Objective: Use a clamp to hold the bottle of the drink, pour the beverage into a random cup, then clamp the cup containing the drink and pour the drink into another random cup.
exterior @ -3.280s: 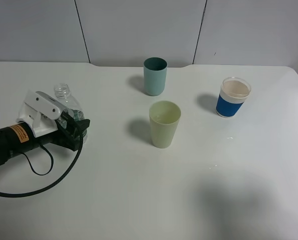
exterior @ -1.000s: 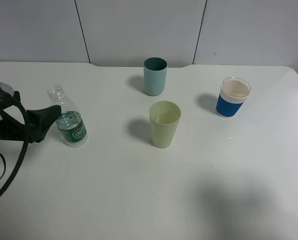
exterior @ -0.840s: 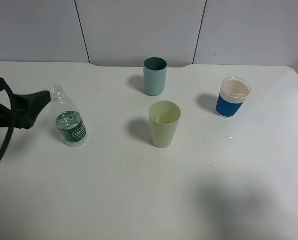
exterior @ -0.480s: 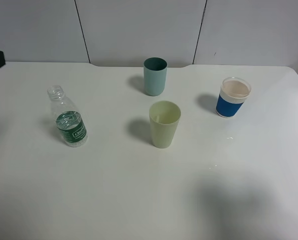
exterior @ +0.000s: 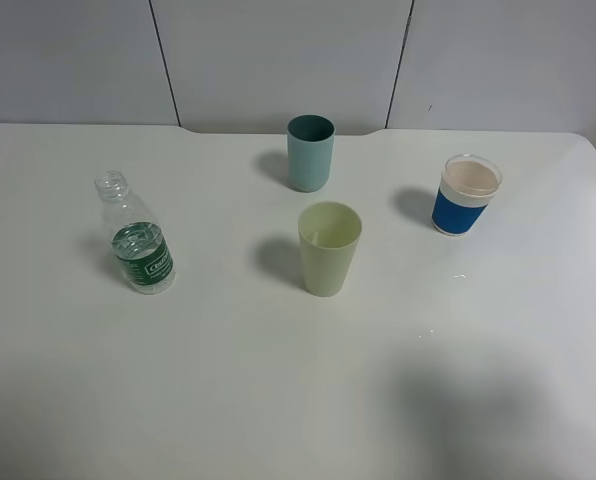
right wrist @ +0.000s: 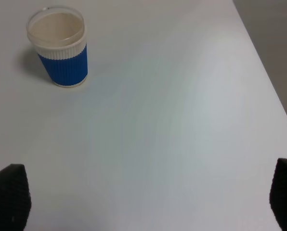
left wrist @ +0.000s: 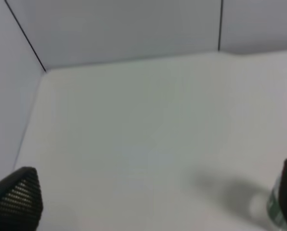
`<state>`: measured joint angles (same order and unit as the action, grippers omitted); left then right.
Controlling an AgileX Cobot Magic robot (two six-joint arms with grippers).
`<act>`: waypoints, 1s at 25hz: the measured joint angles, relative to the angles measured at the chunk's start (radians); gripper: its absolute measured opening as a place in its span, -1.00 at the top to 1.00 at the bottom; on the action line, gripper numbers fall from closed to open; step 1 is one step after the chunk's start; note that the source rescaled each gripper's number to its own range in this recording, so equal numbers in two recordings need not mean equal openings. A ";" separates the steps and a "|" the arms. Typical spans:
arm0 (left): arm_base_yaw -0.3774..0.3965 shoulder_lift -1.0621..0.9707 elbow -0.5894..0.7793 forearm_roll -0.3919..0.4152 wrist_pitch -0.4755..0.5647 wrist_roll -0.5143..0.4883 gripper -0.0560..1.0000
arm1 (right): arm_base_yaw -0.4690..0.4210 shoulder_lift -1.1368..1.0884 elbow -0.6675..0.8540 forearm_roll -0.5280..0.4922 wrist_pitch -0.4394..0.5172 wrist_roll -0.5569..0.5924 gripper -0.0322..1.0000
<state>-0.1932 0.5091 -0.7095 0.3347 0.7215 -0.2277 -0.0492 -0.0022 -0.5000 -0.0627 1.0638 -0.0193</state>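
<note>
Teal cup (exterior: 310,155) — behind yellow-green cup (exterior: 329,255) | bottle (exterior: 138,245) well apart, upright

Uncapped bottle (exterior: 138,240) upright at left — pale green cup (exterior: 329,250) mid-table, blue-banded cup (exterior: 468,195) right

Bottles: I count one bottle (exterior: 136,240).
Cups: three: yellow-green cup (exterior: 329,248), teal cup (exterior: 310,152), blue-banded cup (exterior: 466,195).
Blurred wrist-view sliver: probably that same bottle.
</note>
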 joint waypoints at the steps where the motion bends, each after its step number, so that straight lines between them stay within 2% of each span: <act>1: 0.000 -0.027 -0.003 0.000 0.009 0.000 -1.00 | 0.000 0.000 0.000 0.000 0.000 0.000 -1.00; 8: 0.000 -0.191 -0.004 0.008 0.086 0.000 -1.00 | 0.000 0.000 0.000 0.000 0.000 0.000 -1.00; 10: 0.000 -0.273 -0.004 0.015 0.158 -0.002 -1.00 | 0.000 0.000 0.000 0.000 0.000 0.000 -1.00; 18: 0.005 -0.340 -0.004 0.017 0.227 -0.046 -1.00 | 0.000 0.000 0.000 0.000 0.000 0.000 -1.00; 23: 0.113 -0.341 -0.004 0.014 0.247 -0.038 -1.00 | 0.000 0.000 0.000 0.000 0.000 0.000 -1.00; 25: 0.198 -0.341 -0.007 -0.053 0.251 0.005 -1.00 | 0.000 0.000 0.000 0.000 0.000 0.000 -1.00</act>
<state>0.0052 0.1680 -0.7169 0.2816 0.9727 -0.2231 -0.0492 -0.0022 -0.5000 -0.0627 1.0638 -0.0193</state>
